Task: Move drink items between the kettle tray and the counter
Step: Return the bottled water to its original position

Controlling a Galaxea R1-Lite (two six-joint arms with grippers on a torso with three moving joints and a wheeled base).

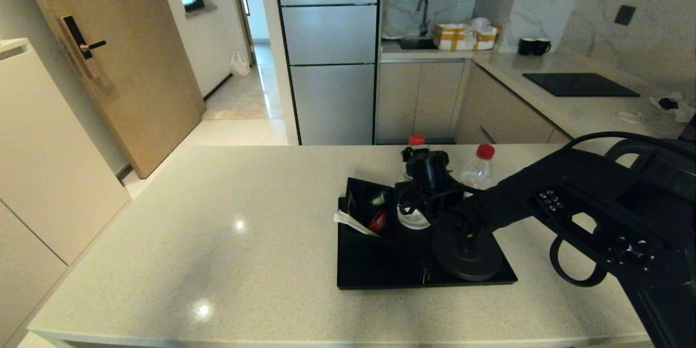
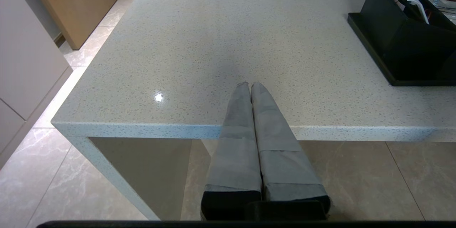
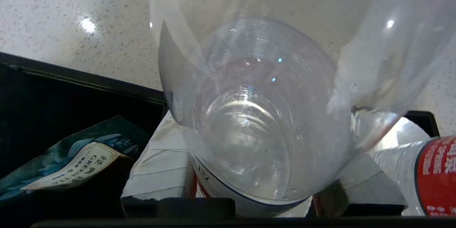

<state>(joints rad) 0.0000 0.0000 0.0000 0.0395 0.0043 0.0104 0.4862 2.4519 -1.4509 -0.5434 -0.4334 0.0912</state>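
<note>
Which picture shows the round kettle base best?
The head view: the round kettle base sits in plain sight on the black tray, part hidden by the right arm. The left wrist view shows only the tray's edge; the right wrist view misses the base.

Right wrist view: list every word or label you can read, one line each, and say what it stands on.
"GREEN TE": upside down on the dark teal sachet in the black box; the Chinese characters above it are too small to read.
Red label of the second water bottle: white characters, too blurred to read.
Label of the water bottle held by the right gripper: cut off, unreadable.
</note>
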